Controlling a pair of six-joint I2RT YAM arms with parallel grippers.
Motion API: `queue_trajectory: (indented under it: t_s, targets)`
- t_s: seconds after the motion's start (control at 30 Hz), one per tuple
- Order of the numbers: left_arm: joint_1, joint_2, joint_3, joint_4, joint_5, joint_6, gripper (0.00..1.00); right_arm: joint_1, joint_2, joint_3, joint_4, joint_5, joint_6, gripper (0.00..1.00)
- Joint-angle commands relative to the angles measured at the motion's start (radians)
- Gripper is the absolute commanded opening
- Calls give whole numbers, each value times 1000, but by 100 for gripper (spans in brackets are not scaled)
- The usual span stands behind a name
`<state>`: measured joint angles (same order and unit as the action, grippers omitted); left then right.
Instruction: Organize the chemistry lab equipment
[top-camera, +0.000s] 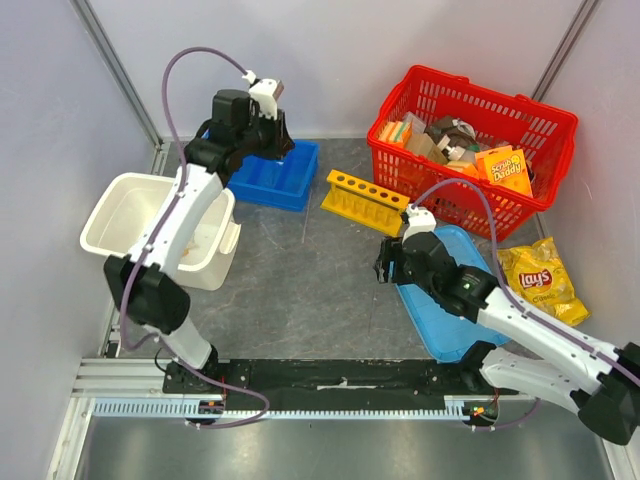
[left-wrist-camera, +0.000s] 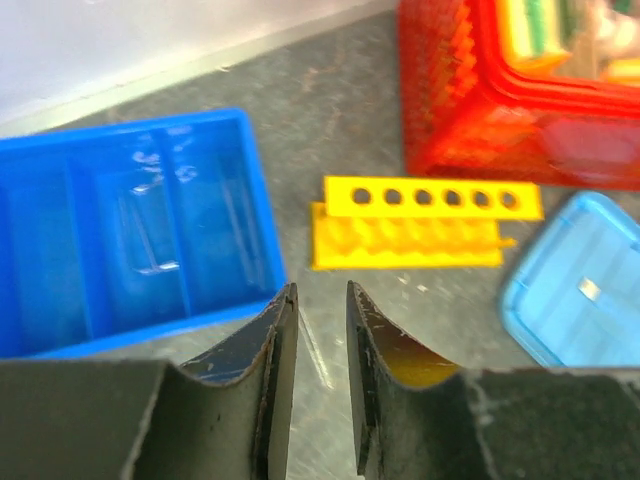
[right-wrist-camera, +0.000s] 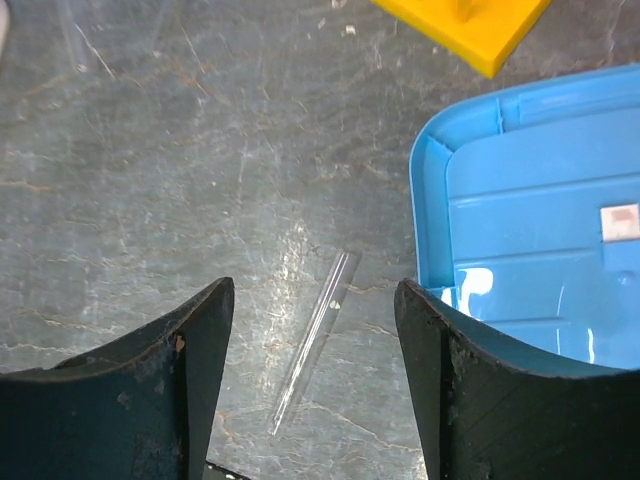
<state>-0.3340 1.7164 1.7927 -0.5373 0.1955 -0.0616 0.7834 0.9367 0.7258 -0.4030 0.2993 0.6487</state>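
A yellow test-tube rack (top-camera: 365, 200) (left-wrist-camera: 430, 225) lies on the grey table between a blue divided bin (top-camera: 275, 180) (left-wrist-camera: 262, 200) and the red basket. Thin clear tubes (left-wrist-camera: 150, 225) lie in the bin's middle compartment. My left gripper (top-camera: 280, 145) (left-wrist-camera: 320, 290) hovers at the bin's near right corner, its jaws narrowly open with nothing between them. Another clear tube (right-wrist-camera: 320, 330) lies flat on the table beside a light-blue lid (top-camera: 450, 300) (right-wrist-camera: 540, 220). My right gripper (top-camera: 385, 265) (right-wrist-camera: 315, 285) is well above the table, open, not touching it.
A red basket (top-camera: 470, 140) (left-wrist-camera: 440, 120) of sponge packs and boxes stands at the back right. A yellow chip bag (top-camera: 540, 280) lies to the right of the lid. A white tub (top-camera: 150, 225) sits at the left. Walls close in the back and sides.
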Motion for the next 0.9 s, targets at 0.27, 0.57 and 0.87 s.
queue_trajectory:
  t_s: [0.27, 0.57, 0.87]
  targets:
    - [-8, -517, -677, 224, 462, -179, 43, 8, 231, -26, 26, 3, 123, 68]
    - [-20, -650, -862, 290, 541, -221, 45, 53, 365, -16, 35, 81, 193, 64]
    - [-27, -687, -865, 278, 510, -215, 45, 88, 482, 27, 53, 116, 213, 60]
